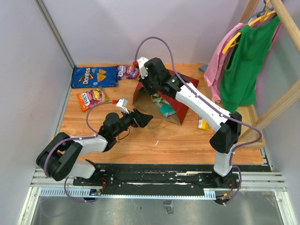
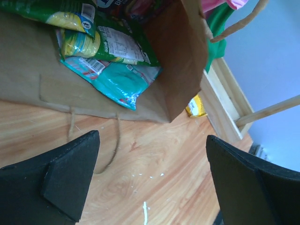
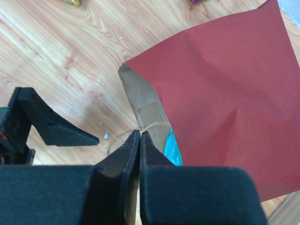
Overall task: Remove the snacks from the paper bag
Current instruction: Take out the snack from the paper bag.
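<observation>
My right gripper (image 3: 140,134) was matt black plastic. The paper bag (image 3: 220,93) was matt red outside, brown kraft inside; the snacks (image 2: 119,80) were glossy, the counter (image 3: 61,56) smooth wood.

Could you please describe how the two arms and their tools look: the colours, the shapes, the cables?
The left arm and the right arm both have white link shells between black joints. A thin lilac cable loops along each arm. The left tool and the right tool have matte black, wedge-shaped fingers.
</observation>
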`<state>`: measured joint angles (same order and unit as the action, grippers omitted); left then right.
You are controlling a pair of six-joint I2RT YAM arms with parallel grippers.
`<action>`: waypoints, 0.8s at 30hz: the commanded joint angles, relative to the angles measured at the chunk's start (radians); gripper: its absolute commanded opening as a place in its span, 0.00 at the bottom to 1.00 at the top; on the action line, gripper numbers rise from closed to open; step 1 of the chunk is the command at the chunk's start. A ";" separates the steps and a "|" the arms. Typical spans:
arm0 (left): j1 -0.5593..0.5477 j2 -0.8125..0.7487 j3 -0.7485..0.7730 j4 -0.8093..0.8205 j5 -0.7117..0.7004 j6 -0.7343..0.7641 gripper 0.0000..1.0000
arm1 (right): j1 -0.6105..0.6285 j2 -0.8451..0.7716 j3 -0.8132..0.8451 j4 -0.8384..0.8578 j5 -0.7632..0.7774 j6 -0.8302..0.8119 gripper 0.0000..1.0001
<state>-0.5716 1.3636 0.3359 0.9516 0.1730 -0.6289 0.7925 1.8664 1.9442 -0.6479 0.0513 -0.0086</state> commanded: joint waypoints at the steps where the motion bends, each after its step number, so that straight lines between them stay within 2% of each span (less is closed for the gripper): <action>1: 0.004 -0.013 -0.011 0.007 0.000 -0.191 1.00 | 0.018 0.033 0.077 0.031 -0.008 0.045 0.01; 4: 0.004 0.056 -0.029 0.136 0.042 -0.326 0.99 | 0.017 0.070 0.119 0.035 0.036 0.042 0.01; 8: 0.004 0.241 0.003 0.325 0.119 -0.448 0.97 | 0.016 0.109 0.176 0.050 0.113 0.048 0.01; 12: 0.005 0.420 0.073 0.455 0.190 -0.537 0.97 | 0.012 0.130 0.209 0.095 0.169 0.058 0.01; 14: 0.011 0.466 0.097 0.468 0.203 -0.551 0.97 | 0.006 0.148 0.246 0.112 0.170 0.060 0.01; 19: 0.035 0.407 0.152 0.262 0.191 -0.472 0.98 | -0.001 0.193 0.344 0.108 0.168 0.036 0.01; 24: 0.093 0.276 0.245 -0.125 0.090 -0.284 1.00 | -0.019 0.212 0.366 0.116 0.220 0.051 0.01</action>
<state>-0.5285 1.7443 0.5037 1.1149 0.3374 -1.0710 0.7914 2.0644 2.2654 -0.5900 0.2142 0.0296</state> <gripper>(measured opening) 0.993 0.012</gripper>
